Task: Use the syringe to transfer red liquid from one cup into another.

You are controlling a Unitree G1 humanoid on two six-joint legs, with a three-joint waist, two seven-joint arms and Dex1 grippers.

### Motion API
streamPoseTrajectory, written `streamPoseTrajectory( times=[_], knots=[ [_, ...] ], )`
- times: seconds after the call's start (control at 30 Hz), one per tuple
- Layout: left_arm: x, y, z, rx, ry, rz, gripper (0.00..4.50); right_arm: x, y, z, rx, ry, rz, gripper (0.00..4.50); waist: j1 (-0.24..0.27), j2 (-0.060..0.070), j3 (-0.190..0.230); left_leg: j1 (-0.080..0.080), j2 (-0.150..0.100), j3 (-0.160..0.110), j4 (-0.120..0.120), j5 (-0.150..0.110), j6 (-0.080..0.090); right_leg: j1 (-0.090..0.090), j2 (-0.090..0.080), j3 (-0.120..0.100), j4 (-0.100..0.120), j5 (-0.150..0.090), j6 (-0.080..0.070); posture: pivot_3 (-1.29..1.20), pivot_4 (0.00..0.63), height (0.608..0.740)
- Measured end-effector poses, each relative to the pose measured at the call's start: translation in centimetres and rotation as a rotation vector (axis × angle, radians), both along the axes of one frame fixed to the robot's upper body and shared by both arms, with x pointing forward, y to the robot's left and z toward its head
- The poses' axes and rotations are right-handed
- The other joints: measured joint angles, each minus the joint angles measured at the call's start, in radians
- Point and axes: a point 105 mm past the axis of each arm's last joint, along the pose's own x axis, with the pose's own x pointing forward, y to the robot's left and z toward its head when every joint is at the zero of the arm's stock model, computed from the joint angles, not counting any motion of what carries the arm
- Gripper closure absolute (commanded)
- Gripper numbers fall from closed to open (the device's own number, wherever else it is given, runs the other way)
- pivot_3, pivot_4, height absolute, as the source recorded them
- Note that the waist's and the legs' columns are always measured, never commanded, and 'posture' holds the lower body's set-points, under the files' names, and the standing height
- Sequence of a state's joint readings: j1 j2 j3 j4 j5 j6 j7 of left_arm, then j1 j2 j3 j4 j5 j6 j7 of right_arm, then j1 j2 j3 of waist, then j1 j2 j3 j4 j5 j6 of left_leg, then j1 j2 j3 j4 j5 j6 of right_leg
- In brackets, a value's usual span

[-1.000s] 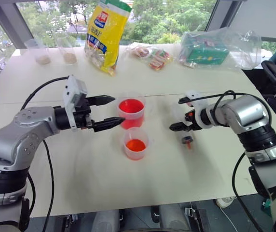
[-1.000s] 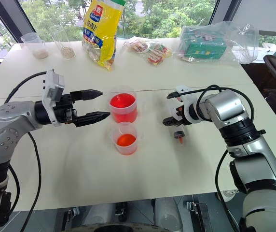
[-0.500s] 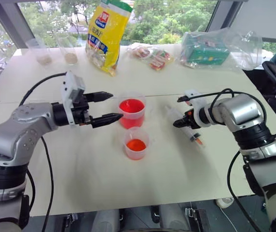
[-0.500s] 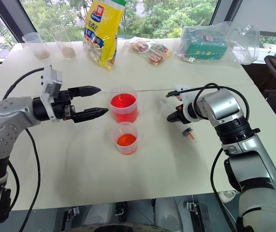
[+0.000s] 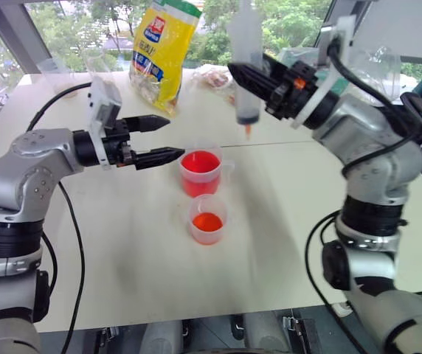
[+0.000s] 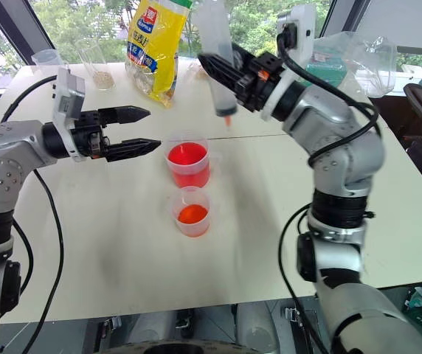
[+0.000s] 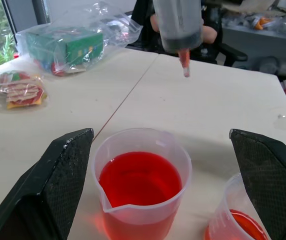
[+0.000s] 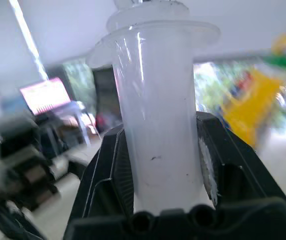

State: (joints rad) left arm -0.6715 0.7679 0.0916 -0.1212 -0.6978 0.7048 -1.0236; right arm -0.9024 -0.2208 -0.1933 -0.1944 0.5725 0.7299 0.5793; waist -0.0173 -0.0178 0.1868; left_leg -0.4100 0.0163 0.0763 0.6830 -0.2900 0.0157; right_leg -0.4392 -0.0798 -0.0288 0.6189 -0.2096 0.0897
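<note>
My right gripper point(image 5: 251, 77) is shut on the syringe point(image 5: 246, 74), a thick clear barrel held upright in the air with its orange tip point(image 5: 247, 131) pointing down. The tip hangs above the table, to the right of the larger cup point(image 5: 200, 171), which holds red liquid point(image 5: 200, 162). The smaller cup point(image 5: 208, 219) stands just in front of it with a little red liquid inside. My left gripper point(image 5: 175, 136) is open, level, to the left of the larger cup. In the left wrist view its fingers point(image 7: 65, 170) flank the larger cup point(image 7: 140, 182), apart from it. In the right wrist view the barrel point(image 8: 155, 130) sits between the pads.
A yellow bag point(image 5: 159, 51) stands at the back of the table, with snack packets point(image 5: 229, 85) and a green box in a plastic bag point(image 5: 318, 74) to its right. Two clear cups with beige grains point(image 5: 106, 77) stand at the back left.
My right gripper shut on the syringe lying on the table, then lifted it high and to the left, turning it upright with the tip down. My left gripper rose slightly.
</note>
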Motion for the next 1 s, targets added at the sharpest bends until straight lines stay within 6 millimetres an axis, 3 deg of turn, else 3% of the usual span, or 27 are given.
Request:
streamPoseTrajectory(
  times=[0.07,0.2,0.33,0.4,0.7,1.0],
  knots=[
    [0.0,-0.1,0.3,0.000,-0.008,-0.007,0.00,0.2,1.4,-0.1,0.073,-0.018,0.051,3.12,0.000,0.000,0.000,0.000,0.000,0.000,0.000,0.000,0.000,0.000,0.000,0.000,0.000,0.000,0.000,0.00,0.150,0.740],
    [-0.1,-0.2,0.7,0.000,-0.019,-0.015,0.00,1.1,3.0,-2.3,0.113,-0.021,0.080,3.12,0.003,0.000,0.000,0.000,0.000,0.000,0.000,0.000,0.000,0.001,0.000,0.000,0.000,0.000,0.000,0.00,0.150,0.740],
    [-0.1,-0.4,1.6,-0.013,-0.037,-0.020,0.00,2.4,4.4,-7.8,0.099,0.047,0.079,3.12,0.000,0.000,0.000,0.000,0.000,0.000,0.000,0.001,-0.001,0.000,0.000,0.000,0.000,0.000,0.000,0.00,0.150,0.740],
    [-0.1,-0.4,1.8,-0.022,-0.036,-0.017,0.00,2.7,4.5,-9.2,0.079,0.055,0.067,3.12,-0.001,0.000,0.000,0.000,0.000,0.000,0.000,0.003,-0.004,0.000,-0.001,0.000,0.000,0.000,0.000,0.00,0.150,0.740],
    [-0.1,-1.0,2.8,-0.066,-0.050,-0.036,0.00,2.3,4.9,-12.2,-0.007,0.018,0.053,3.12,-0.002,0.000,0.000,0.001,0.000,-0.001,0.000,0.003,-0.005,0.000,0.000,0.000,0.002,0.000,0.000,0.00,0.150,0.740],
    [0.0,-1.9,3.1,-0.106,-0.033,-0.071,0.00,2.0,4.9,-13.4,-0.056,-0.003,0.044,3.12,-0.002,0.000,0.000,0.001,0.000,-0.001,0.000,0.003,-0.005,0.000,0.000,0.000,0.003,0.000,0.000,0.00,0.150,0.740]
  ],
)
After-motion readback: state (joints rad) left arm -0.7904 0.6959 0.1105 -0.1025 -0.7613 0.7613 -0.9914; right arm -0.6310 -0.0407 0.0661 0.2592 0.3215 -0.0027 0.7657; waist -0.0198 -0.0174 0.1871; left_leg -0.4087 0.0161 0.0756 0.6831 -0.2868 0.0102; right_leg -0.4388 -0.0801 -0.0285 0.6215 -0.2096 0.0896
